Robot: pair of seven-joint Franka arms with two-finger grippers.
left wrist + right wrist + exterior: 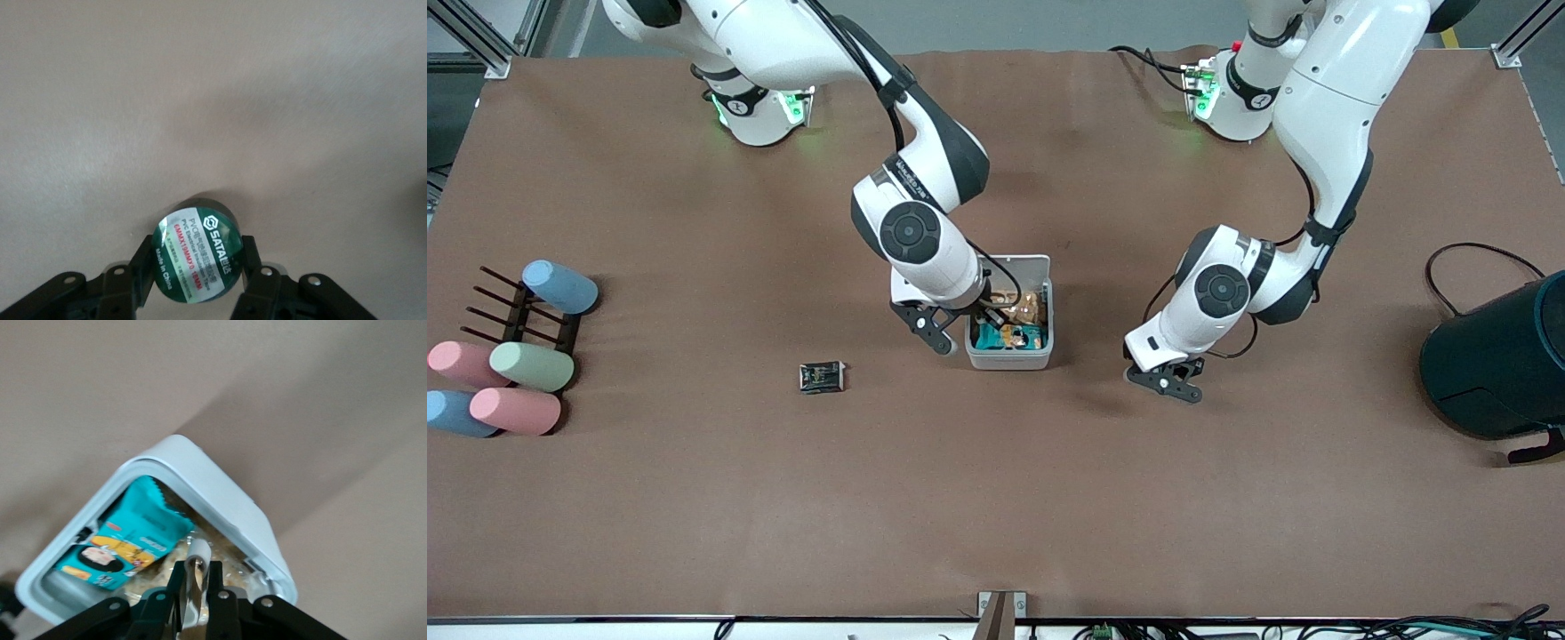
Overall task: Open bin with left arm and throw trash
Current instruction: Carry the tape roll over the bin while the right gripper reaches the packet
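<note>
The white bin (1047, 307) stands open at the table's middle, with teal and orange snack wrappers inside; it also shows in the right wrist view (220, 497). My right gripper (953, 327) is over the bin's edge toward the right arm's end, letting go of the white paper loop (199, 559). My left gripper (1165, 378) is low over the bare table beside the bin, toward the left arm's end. It is shut on the dark round disc (199, 247) with its green and white label. The black foil wrapper (822, 377) lies on the table toward the right arm's end, a little nearer the front camera than the bin.
Several pastel cylinders (532, 366) lie on and around a black rack (516, 311) at the right arm's end. A big dark teal cylinder (1498, 364) with a black cable (1449, 267) stands at the left arm's end.
</note>
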